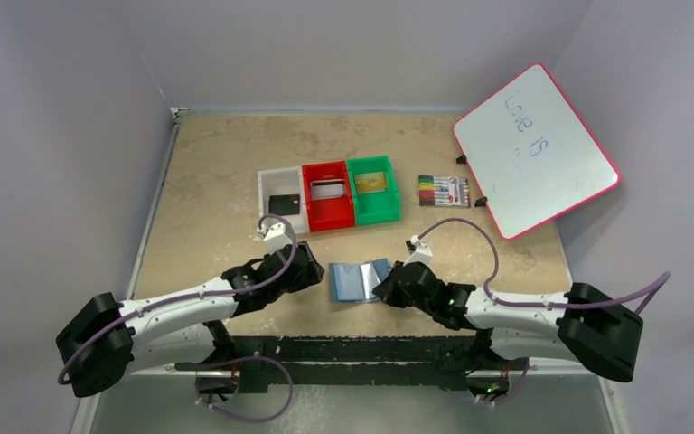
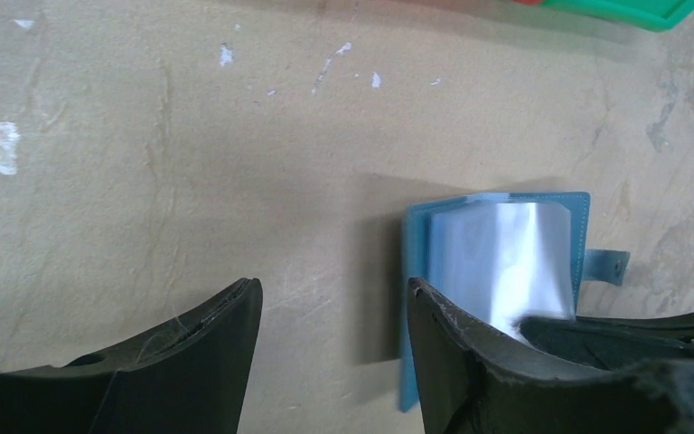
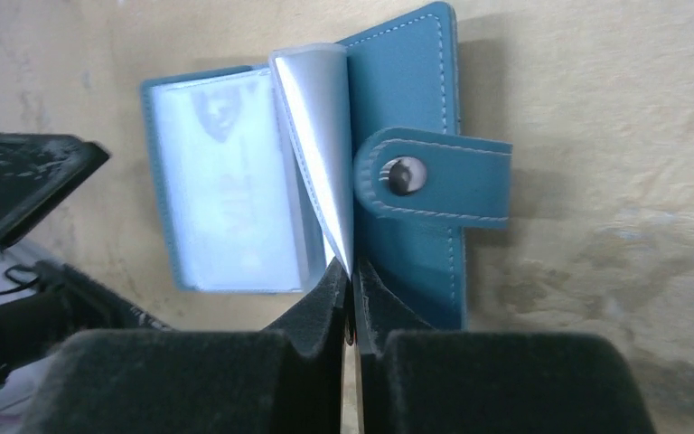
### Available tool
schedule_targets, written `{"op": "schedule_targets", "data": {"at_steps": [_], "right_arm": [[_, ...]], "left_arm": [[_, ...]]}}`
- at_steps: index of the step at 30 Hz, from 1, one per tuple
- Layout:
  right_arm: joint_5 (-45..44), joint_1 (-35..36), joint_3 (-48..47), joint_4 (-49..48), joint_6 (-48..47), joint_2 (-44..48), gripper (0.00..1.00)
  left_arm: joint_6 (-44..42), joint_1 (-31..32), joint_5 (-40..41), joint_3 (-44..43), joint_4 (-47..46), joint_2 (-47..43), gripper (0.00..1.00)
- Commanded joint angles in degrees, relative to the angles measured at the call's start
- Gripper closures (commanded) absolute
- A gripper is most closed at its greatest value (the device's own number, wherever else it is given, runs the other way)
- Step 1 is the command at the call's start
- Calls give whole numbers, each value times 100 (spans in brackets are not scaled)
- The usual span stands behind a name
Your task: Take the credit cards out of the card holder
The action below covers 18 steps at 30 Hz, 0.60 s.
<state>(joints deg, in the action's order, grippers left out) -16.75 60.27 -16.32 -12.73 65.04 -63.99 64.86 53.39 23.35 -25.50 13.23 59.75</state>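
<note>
Card holder [image 1: 359, 280] open, right fingers [image 3: 321, 303] pinching its pocket [image 3: 319, 172], left fingers [image 2: 203, 348] apart, three credit cards [image 1: 284, 204] in three bins [image 1: 330, 223]

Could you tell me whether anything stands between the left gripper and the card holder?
Nothing visible does: the left gripper, jaws open, is beside the card holder. The right gripper pinches a clear pocket page from the opposite side, outside that path.

pale lilac walls [image 1: 325, 45] enclose a scuffed beige tabletop [image 1: 217, 181] under even light.
</note>
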Motion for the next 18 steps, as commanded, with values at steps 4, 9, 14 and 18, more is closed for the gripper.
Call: {"op": "schedule_targets", "data": {"at_steps": [4, 9, 14, 18], "right_arm": [[438, -41, 9, -1164, 42, -107, 96], [475, -50, 47, -1312, 199, -322, 96], [351, -72, 197, -1157, 652, -387, 100], [238, -102, 462, -1219, 909, -206, 100]], "left_arm": [[-94, 189, -472, -44, -1294, 169, 39], [46, 355, -587, -41, -1666, 577, 37], [225, 604, 32, -148, -1157, 674, 37], [216, 668, 391, -298, -623, 608, 37]]}}
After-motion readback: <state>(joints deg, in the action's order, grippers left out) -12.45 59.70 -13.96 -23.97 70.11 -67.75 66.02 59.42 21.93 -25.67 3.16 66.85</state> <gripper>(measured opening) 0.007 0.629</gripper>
